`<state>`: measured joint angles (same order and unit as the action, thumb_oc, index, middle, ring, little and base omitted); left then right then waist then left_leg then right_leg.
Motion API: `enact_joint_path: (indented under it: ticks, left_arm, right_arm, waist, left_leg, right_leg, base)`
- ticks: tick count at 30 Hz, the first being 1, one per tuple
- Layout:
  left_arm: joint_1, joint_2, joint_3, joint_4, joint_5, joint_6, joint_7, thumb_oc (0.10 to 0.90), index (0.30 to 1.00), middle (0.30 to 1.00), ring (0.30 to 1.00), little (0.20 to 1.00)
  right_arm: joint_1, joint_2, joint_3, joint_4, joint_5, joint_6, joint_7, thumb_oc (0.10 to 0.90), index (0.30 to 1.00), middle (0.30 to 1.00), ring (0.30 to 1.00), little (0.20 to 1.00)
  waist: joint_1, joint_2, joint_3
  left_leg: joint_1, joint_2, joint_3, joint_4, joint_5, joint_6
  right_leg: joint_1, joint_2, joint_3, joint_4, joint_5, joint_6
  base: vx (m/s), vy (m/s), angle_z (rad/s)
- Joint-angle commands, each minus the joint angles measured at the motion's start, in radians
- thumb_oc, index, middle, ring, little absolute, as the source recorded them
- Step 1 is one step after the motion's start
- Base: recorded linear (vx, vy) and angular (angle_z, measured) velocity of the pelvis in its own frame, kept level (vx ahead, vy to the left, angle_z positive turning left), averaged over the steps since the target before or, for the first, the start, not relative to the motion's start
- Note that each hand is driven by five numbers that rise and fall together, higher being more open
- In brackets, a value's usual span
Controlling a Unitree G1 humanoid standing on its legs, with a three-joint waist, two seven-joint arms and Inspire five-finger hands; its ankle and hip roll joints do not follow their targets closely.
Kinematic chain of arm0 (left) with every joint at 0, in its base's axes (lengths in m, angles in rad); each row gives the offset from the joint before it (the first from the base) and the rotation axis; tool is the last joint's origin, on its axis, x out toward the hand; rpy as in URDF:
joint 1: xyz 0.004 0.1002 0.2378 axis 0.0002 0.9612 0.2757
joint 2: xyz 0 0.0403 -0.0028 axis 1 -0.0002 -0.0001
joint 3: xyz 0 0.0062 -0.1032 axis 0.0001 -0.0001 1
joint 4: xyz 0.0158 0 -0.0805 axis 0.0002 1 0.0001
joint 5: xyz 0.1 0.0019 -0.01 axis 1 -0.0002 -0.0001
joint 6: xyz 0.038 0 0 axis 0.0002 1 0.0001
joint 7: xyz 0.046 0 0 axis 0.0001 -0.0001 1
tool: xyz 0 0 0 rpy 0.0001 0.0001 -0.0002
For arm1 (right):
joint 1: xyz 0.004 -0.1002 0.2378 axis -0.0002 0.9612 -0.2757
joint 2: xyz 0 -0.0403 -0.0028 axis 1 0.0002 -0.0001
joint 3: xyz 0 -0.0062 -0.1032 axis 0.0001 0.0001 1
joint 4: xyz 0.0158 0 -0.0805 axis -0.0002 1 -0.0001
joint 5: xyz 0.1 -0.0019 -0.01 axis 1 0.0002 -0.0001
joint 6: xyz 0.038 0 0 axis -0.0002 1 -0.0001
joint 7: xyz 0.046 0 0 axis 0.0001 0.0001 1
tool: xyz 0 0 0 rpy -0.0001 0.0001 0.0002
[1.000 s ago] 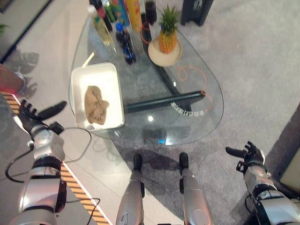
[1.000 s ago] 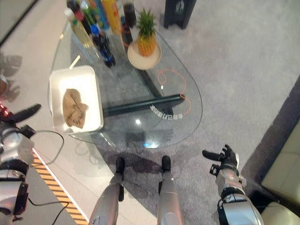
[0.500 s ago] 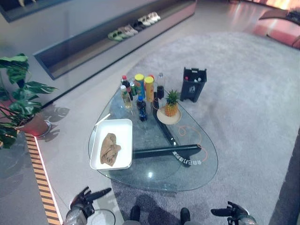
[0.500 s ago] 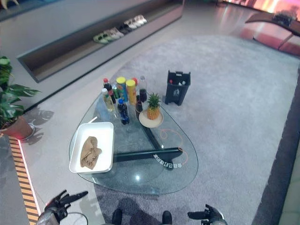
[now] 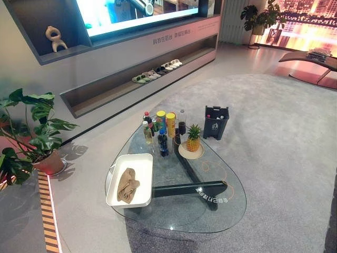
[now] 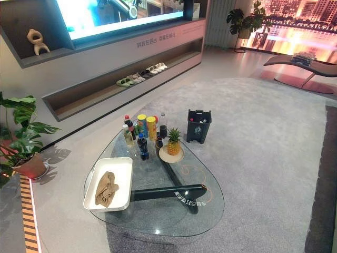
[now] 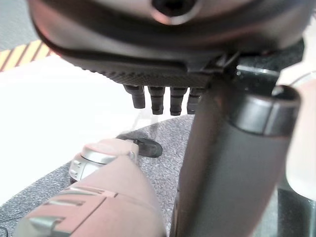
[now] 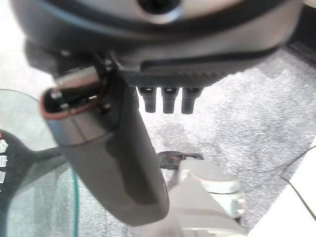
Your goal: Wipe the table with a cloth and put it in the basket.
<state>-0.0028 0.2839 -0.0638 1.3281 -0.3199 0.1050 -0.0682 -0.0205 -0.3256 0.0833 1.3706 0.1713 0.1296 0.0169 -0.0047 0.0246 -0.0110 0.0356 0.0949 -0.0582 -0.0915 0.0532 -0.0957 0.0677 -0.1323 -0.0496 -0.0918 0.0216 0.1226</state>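
A crumpled brown cloth [image 5: 127,185] lies inside the white basket [image 5: 138,158] on the left part of the glass table [image 5: 184,213]. In the left wrist view my left hand [image 7: 163,74] hangs over the floor with its fingers [image 7: 157,100] straight and its thumb [image 7: 232,163] standing out, holding nothing. My right hand [image 8: 168,69] in the right wrist view is likewise open over grey carpet, thumb [image 8: 108,148] out, beside the table's glass edge [image 8: 39,197]. Both hands are well apart from the cloth.
Several bottles and cans [image 5: 160,129] and a pineapple on a plate [image 5: 193,138] stand at the table's far end. A black bin [image 5: 216,122] sits on the carpet behind them. A potted plant [image 5: 31,132] stands at the left.
The camera has tilted up from the floor to the whole room, so both hands have left the eye views. The cloth still lies in the basket.
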Motion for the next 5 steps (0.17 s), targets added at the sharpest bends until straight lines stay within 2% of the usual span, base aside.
enact_joint_path:
  ticks: [1, 5]
  left_arm:
    - [-0.067, 0.03, 0.005, 0.069, 0.052, 0.008, 0.011, 0.8, 0.9, 0.9, 0.9, 0.9]
    - [-0.067, 0.03, 0.0, 0.067, 0.047, 0.005, 0.015, 0.8, 0.9, 0.9, 0.9, 0.9]
  right_arm:
    - [-0.056, -0.003, 0.017, 0.031, -0.031, -0.015, 0.003, 0.8, 0.9, 0.9, 0.9, 0.9]
    - [-0.054, -0.007, 0.024, 0.033, -0.038, -0.021, 0.005, 0.8, 0.9, 0.9, 0.9, 0.9]
  waist:
    - [0.001, -0.016, 0.04]
    - [-0.002, -0.013, 0.04]
  left_leg:
    - [0.04, -0.1, 0.033, 0.011, -0.07, 0.057]
    - [0.045, -0.098, 0.033, 0.011, -0.073, 0.059]
  right_leg:
    - [0.01, 0.055, -0.034, 0.057, -0.028, -0.027]
    - [0.011, 0.054, -0.033, 0.059, -0.03, -0.027]
  base:
    - [0.0, 0.0, 0.0]
    - [0.0, 0.0, 0.0]
